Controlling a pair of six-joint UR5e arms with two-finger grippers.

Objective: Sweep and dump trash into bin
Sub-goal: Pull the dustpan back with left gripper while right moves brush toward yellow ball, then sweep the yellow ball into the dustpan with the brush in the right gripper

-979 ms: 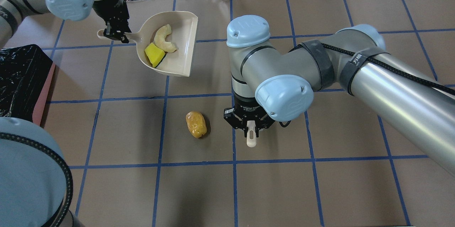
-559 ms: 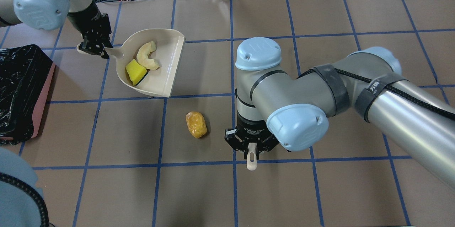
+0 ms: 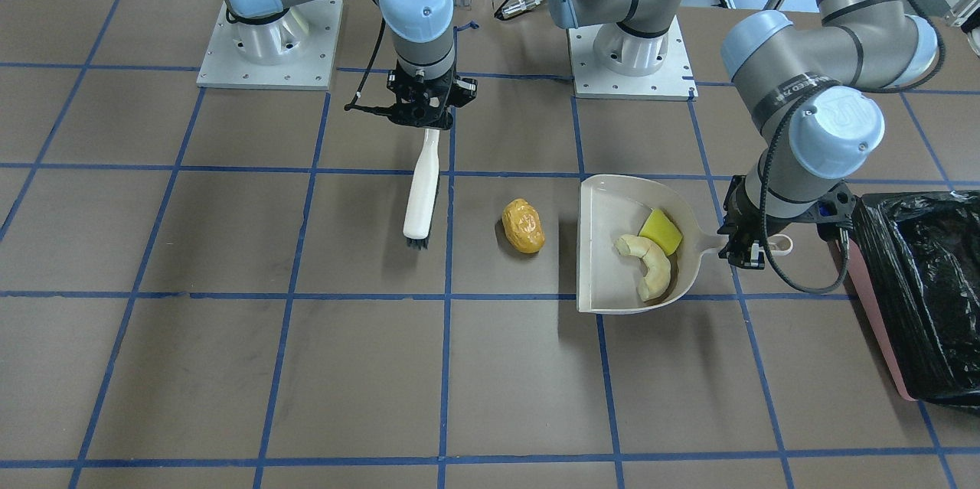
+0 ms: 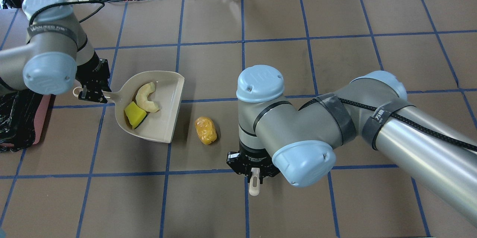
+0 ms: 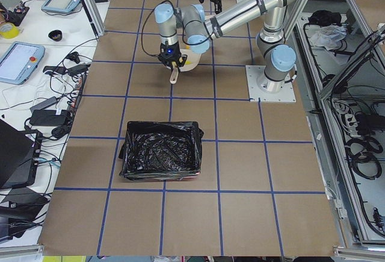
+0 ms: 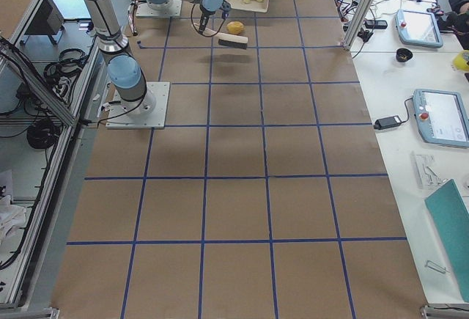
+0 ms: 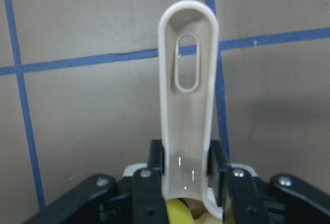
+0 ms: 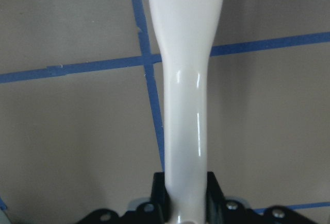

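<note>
Brings beige flat dustpan [image 4: 164, 119] nearer orange-brown wrinkled lump [image 4: 205, 130], handle clamped in left gripper [image 4: 97, 96]; white-handled brush [image 3: 423, 190] clamped in right gripper [image 4: 254, 174].

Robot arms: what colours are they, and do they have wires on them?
Both the left arm and the right arm are shiny silver-grey tubes with round light-blue caps at the joints. A black braided cable runs along each, tied down with black straps that carry white lettering. The fingers at the ends are black.
</note>
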